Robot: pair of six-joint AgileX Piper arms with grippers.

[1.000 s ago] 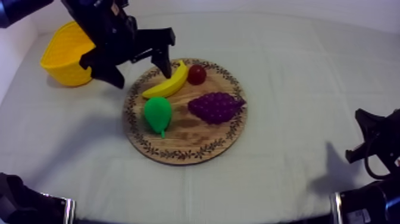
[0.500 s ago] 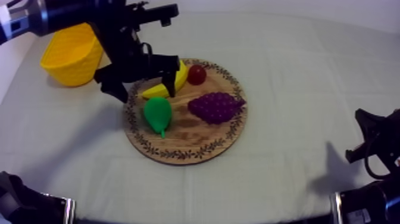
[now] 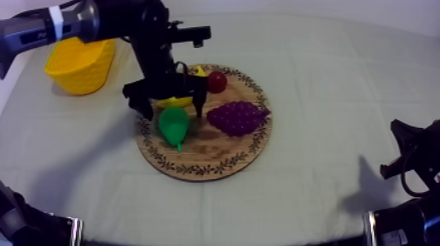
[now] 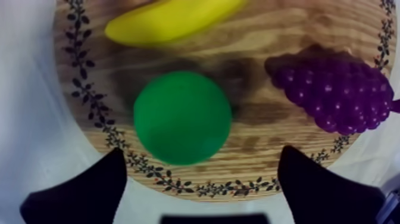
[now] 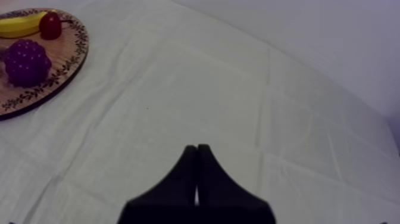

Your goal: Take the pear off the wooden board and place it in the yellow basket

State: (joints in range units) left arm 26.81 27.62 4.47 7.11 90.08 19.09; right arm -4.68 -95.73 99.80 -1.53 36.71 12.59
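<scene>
Pear (image 3: 173,125) lies on wooden board (image 3: 196,167). Left gripper (image 3: 171,108) has shifted from the board's rim by the banana (image 4: 172,21) to over the pear, fingers spread apart either side, nothing held. Right gripper (image 5: 196,149) fingers pressed together, well off the board.

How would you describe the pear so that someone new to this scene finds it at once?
Start from the round wooden board with the patterned rim. On its half nearer the yellow basket, beside the banana and the grapes, lies the pear. It is the only green fruit there, smooth and plain.
</scene>
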